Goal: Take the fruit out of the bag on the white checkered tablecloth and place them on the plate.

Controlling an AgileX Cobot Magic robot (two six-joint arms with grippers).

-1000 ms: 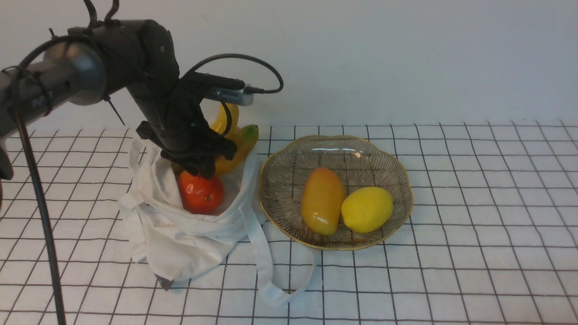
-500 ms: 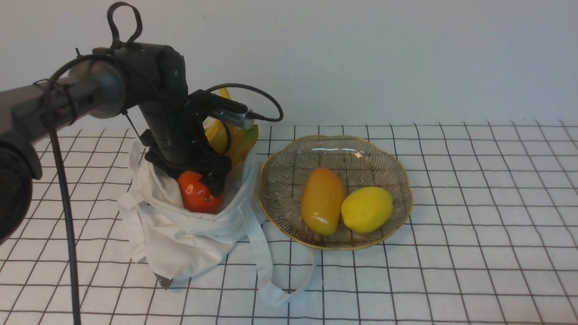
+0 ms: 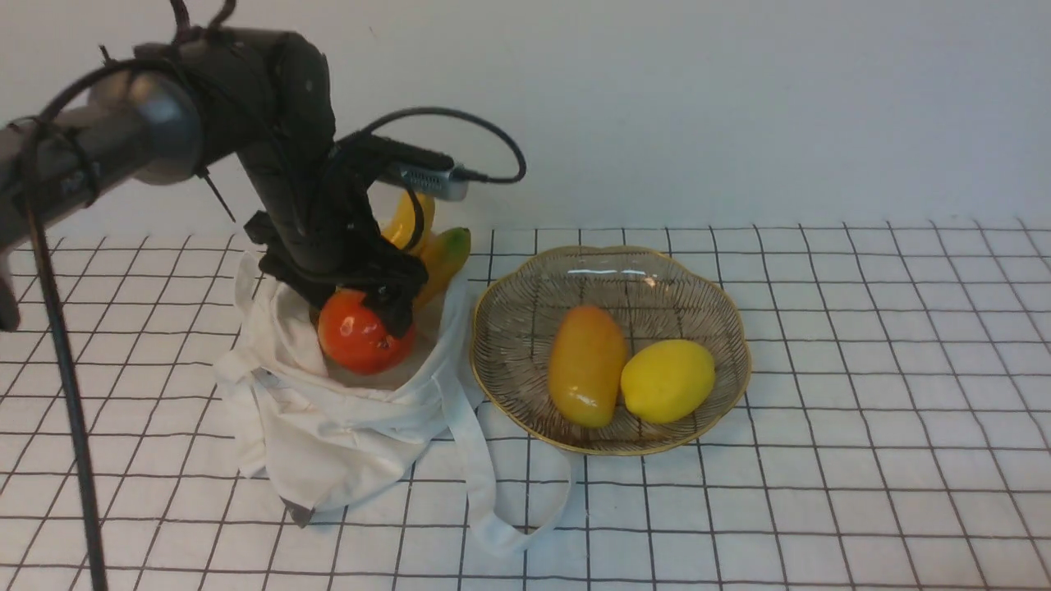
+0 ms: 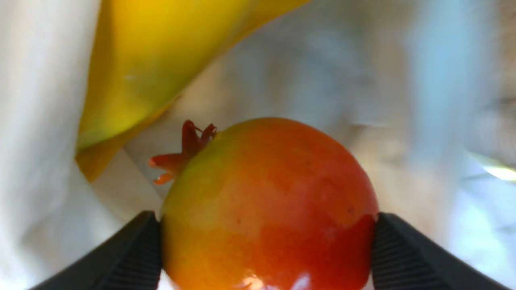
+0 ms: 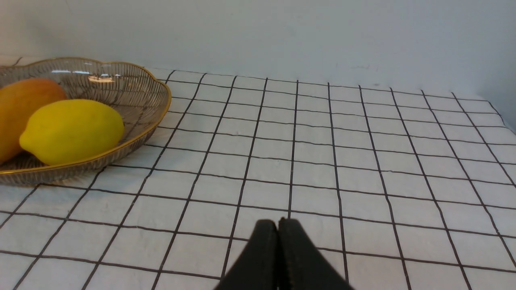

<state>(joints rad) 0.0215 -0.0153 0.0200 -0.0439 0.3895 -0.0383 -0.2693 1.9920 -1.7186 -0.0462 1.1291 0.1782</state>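
Front view: bright, even white light, picture sharp, only soft shadows hugging the plate (image 3: 517, 304) at center and the bag (image 3: 328, 443) at lower left. White glare streaks across the plate's upper part. Left wrist view: red fruit (image 4: 266, 201) fairly crisp, glossy highlight on its skin; banana (image 4: 141, 68) and the bag cloth behind it smeared, out of focus, bluish in places. Right wrist view: bright, tablecloth (image 5: 322, 161) lines sharp throughout.

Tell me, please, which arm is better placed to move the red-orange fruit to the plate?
Left. The left gripper is shut on the red-orange fruit at the bag, beside the plate; the right gripper is shut, empty, over the tablecloth.
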